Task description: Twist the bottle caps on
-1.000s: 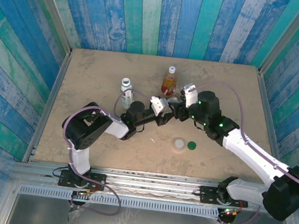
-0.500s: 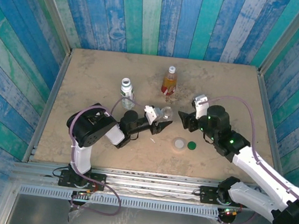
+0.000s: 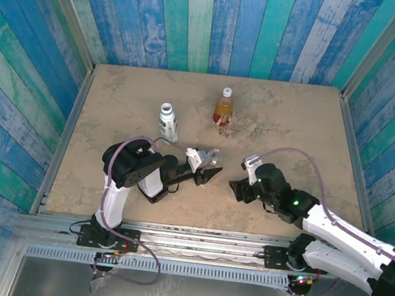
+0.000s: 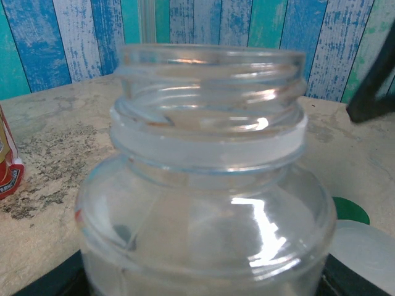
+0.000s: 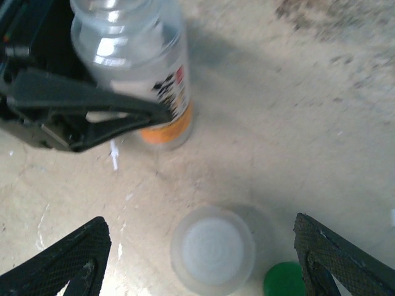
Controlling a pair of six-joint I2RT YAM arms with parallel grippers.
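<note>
On the table the left gripper is clamped on the short clear bottle, which stands near centre with its mouth bare, while the right gripper, jaws apart, hangs over the wide translucent cap beside the green cap: centre squarely, descend, pinch the rim evenly.
</note>
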